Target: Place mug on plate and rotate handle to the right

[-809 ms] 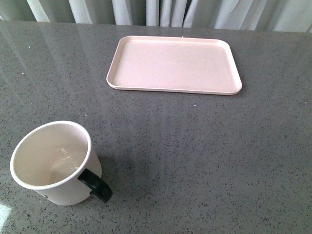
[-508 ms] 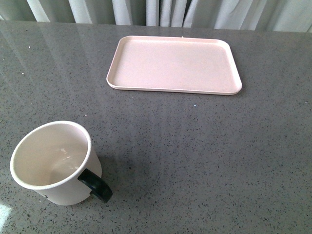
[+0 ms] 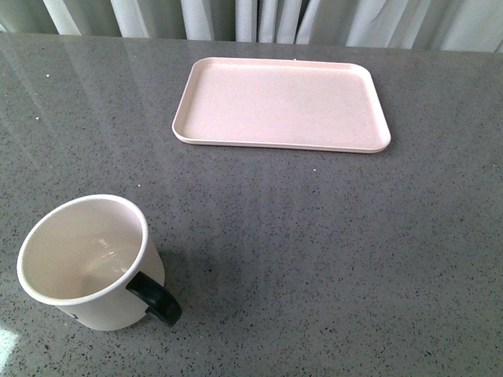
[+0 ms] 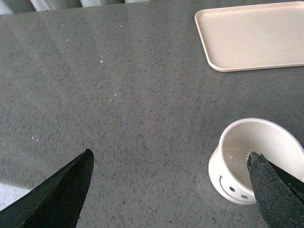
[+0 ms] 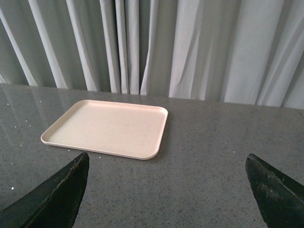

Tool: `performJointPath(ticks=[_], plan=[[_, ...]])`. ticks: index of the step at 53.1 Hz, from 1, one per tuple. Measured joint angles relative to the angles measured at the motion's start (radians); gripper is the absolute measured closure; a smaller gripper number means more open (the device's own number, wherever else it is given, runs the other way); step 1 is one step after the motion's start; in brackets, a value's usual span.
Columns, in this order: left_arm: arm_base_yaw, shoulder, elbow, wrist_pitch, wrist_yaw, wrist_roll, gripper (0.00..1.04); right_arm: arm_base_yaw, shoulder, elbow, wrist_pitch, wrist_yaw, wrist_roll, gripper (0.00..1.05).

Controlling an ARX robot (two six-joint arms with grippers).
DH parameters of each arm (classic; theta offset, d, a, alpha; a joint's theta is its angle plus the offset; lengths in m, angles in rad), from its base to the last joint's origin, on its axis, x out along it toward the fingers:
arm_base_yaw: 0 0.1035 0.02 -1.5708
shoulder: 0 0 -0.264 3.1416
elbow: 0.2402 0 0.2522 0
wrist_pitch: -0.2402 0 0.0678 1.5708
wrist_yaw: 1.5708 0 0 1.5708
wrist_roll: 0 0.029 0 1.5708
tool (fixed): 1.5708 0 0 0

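cream mug, black handle, pink plate, speckled grey table

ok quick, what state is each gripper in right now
Left gripper: open, holding nothing; the mug is not gripped.
Right gripper: open, holding nothing.

Front: from the robot's body, looking forward and down over the counter; mug nearest, plate far.
Left wrist: high, tilted down, close to the mug.
Right wrist: low, nearly level, facing plate and curtain.
Shared: plate in all three; mug in front and left wrist.
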State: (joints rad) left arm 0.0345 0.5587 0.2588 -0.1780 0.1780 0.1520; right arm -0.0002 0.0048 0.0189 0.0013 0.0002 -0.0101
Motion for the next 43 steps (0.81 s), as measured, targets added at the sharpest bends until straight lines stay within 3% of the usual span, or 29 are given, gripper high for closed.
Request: performJointPath(ticks=[1, 6, 14, 43], plan=[[-0.023, 0.427, 0.153, 0.149, 0.035, 0.038, 0.09, 0.000, 0.000, 0.000, 0.000, 0.000, 0.000, 0.09], [-0.062, 0.539, 0.169, 0.183, 0.011, 0.043, 0.09, 0.000, 0.000, 0.000, 0.000, 0.000, 0.000, 0.09], [-0.097, 0.627, 0.190, 0.218, -0.016, 0.041, 0.09, 0.000, 0.000, 0.000, 0.000, 0.000, 0.000, 0.09], [-0.133, 0.789, 0.218, 0.195, 0.097, 0.037, 0.09, 0.000, 0.000, 0.000, 0.000, 0.000, 0.000, 0.09]])
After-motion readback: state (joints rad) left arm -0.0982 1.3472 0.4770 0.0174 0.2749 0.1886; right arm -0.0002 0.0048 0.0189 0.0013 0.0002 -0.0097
